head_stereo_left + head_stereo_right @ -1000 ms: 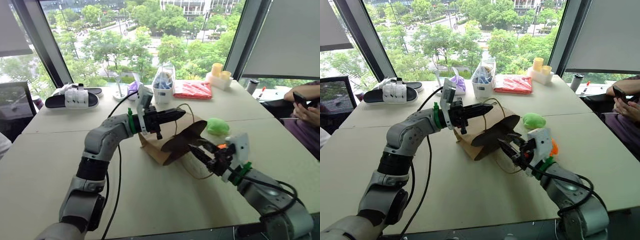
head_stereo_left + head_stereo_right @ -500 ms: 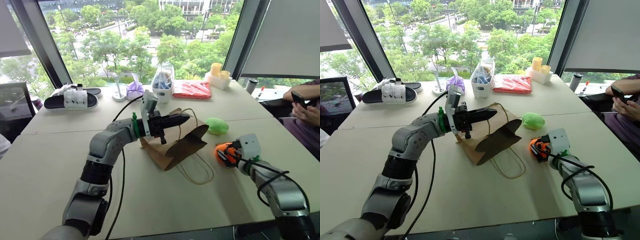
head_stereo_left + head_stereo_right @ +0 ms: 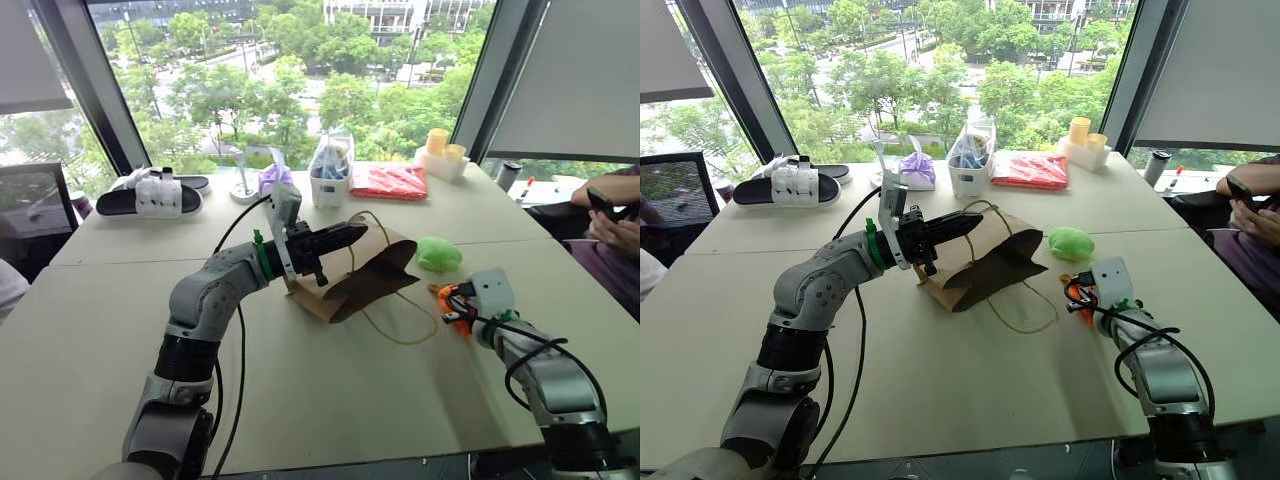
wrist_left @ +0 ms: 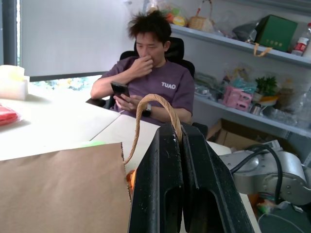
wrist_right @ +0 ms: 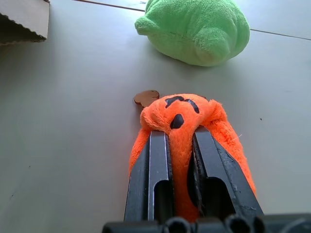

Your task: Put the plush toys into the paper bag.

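The brown paper bag (image 3: 352,272) lies on its side mid-table, its dark mouth turned toward my right arm. My left gripper (image 3: 345,236) is shut on the bag's twine handle (image 4: 151,99) and holds the upper edge lifted. A second handle loop lies flat on the table. To the right of the bag, my right gripper (image 5: 177,137) is shut on the orange plush toy (image 5: 182,109), squeezing its middle against the tabletop; it also shows in the head view as the right gripper (image 3: 452,300). The green plush toy (image 3: 438,253) rests just beyond it, near the bag's mouth.
Along the window edge sit black-and-white sandals (image 3: 150,195), a purple bundle (image 3: 268,178), a clear plastic bag with blue contents (image 3: 330,170), a red packet (image 3: 387,182) and yellow cups (image 3: 440,152). A seated person (image 3: 610,215) holds a phone at the table's right side.
My right gripper pulled back from the bag's mouth, swung right and down to the orange toy, and shut on it. The left gripper kept hold of the handle.
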You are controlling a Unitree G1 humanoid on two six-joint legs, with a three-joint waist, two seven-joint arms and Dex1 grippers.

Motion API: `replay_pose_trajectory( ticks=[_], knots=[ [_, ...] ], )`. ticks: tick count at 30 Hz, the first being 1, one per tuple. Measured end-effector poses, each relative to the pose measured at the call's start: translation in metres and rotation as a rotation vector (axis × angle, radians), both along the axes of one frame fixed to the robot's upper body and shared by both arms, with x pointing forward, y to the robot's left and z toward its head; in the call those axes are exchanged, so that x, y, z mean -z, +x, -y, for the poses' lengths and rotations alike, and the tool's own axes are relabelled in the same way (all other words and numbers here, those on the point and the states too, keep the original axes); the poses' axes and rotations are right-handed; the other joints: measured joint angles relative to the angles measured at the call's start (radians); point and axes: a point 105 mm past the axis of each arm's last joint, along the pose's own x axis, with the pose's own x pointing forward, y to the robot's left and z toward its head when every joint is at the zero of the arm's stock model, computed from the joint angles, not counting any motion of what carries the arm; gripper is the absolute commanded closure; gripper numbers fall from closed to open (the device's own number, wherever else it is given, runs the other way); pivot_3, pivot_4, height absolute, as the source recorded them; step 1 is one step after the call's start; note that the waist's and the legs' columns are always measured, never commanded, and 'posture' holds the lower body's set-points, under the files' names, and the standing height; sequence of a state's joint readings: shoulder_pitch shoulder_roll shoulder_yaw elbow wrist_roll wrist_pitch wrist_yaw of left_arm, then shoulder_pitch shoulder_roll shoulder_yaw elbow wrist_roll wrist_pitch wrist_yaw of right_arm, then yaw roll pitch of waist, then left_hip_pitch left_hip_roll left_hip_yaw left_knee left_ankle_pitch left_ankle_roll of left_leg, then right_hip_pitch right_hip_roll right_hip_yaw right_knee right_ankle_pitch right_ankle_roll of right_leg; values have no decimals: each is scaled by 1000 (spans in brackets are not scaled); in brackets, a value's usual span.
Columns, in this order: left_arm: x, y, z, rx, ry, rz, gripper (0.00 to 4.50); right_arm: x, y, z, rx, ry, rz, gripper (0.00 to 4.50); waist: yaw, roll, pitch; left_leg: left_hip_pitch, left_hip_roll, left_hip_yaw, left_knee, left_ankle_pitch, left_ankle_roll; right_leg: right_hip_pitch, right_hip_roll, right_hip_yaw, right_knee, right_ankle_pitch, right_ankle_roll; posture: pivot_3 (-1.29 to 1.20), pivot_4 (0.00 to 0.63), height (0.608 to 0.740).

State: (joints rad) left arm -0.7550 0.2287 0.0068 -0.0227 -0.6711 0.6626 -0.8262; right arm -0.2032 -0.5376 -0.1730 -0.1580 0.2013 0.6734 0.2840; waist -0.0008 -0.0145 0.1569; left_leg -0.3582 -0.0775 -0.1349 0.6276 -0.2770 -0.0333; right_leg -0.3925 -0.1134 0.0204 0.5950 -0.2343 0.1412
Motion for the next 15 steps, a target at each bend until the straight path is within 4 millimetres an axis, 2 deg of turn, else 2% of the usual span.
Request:
replay_pose_trajectory(
  ticks=[2,6,7,12,15],
  knots=[
    [-1,2,-2,-8,-7,-4,4500,-12,-5,-5,-45,56,32,4488,0,0,0,-1,0,0,0,0,0,-1,0,1,0,0,0,0,150,740],
    [-15,6,2,26,-38,-9,4500,-61,-22,-48,-281,211,142,4488,-11,0,0,0,1,-2,-1,0,1,-1,1,0,0,0,0,0,150,740],
    [-17,4,2,40,-37,1,4500,-68,-26,-57,-326,236,151,4488,-12,0,0,1,1,-2,-1,0,1,-1,1,0,0,0,0,0,150,740],
    [-11,7,1,57,-31,-30,4500,-73,-40,-83,-453,305,93,4488,-9,0,0,0,1,-2,-1,-1,1,-1,1,0,0,0,0,0,150,740],
    [-11,3,4,87,-44,-47,4500,-79,-33,-100,-484,324,96,4488,-10,0,0,0,1,-3,-1,-1,1,-1,0,0,0,0,0,0,150,740]
  ],
)
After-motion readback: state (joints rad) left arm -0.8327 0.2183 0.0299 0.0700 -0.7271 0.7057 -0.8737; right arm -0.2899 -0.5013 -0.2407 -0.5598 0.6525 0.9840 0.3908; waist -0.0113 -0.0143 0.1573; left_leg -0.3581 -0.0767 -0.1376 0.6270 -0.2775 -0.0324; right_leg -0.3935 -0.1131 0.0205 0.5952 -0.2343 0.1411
